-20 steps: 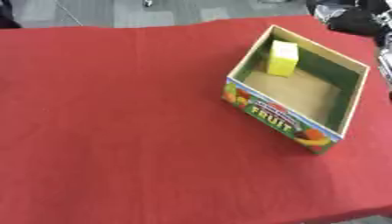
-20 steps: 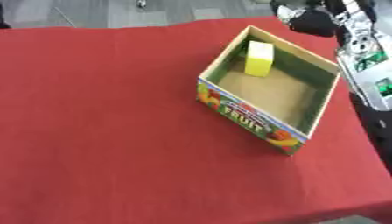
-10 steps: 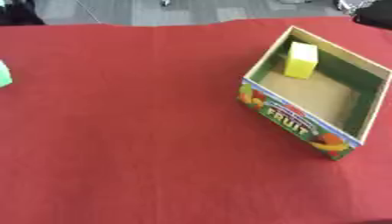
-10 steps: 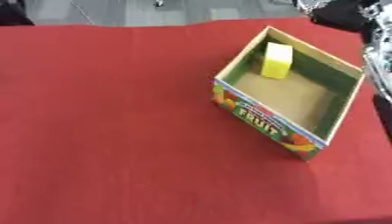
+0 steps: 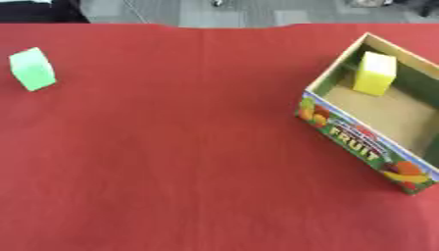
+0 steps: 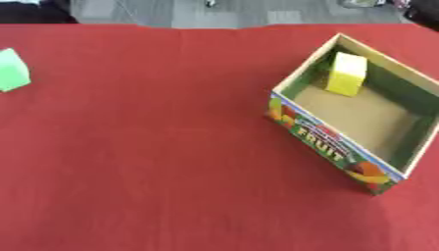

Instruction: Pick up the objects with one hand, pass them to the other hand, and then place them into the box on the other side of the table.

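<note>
The fruit box (image 6: 326, 142) sat on the red tablecloth (image 5: 171, 147), askew, with one corner pointing toward the table's far edge and its printed long wall facing the camera. That wall carried the word FRUIT in yellow among pictures of oranges, a banana and other fruit. The box was open at the top, its inner walls dark green and its floor plain brown cardboard.

Inside the box stood one thing only: a yellow block (image 6: 346, 73), upright, tucked into the far corner and leaning against or touching the inner wall there. The rest of the box floor showed as bare cardboard.

Well away from the box, over on the left side of the cloth and about level with the box's far corner, a green block (image 5: 33, 69) rested on the cloth, slightly turned, with a paler top face and a darker side. Nothing touched it. In the right eye view it lay right at the picture's left edge, partly cut off.

Between the green block and the box ran a wide stretch of red cloth. Beyond the box's far corner the cloth ended at a grey floor.

Of the robot hands, only a black part of the right one showed, at the right eye view's top right corner, so how their fingers stood and whether they held anything could not be told.
</note>
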